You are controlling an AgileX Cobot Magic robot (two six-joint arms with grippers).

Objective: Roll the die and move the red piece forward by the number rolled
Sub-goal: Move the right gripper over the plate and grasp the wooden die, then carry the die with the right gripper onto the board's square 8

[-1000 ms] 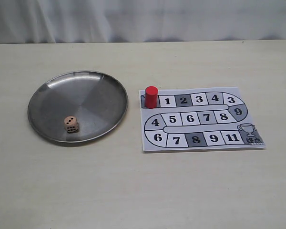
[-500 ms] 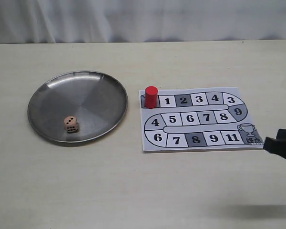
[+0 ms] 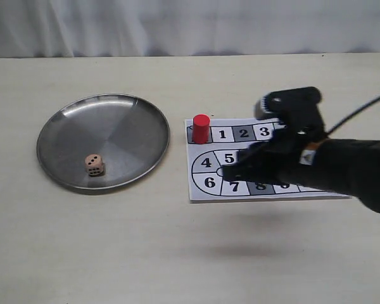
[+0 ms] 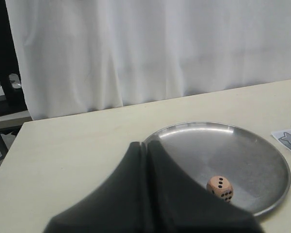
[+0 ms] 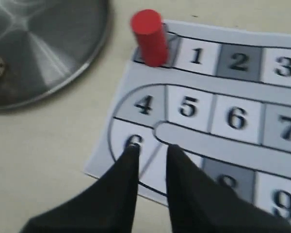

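The die (image 3: 94,164) lies in the near part of a round metal plate (image 3: 114,126) and shows three pips on top. The red piece (image 3: 201,128) stands upright on the grey start square of the paper board (image 3: 206,162), just left of square 1. My right gripper (image 3: 231,171) hovers over the board's near left squares, around 6 and 7. In the right wrist view this gripper (image 5: 153,149) is open and empty, with the red piece (image 5: 149,38) well ahead of it. My left gripper (image 4: 144,144) is shut and empty, held well above the table, with the plate and die (image 4: 220,187) below and ahead of it.
The right arm (image 3: 348,171) covers most of the board's right half, trophy square included. A white curtain (image 4: 160,48) hangs behind the table's far edge. The plate (image 5: 48,43) lies just left of the board (image 5: 235,116).
My right arm has swept in from the right edge and now reaches across the board to its left squares. Die and red piece have not moved.
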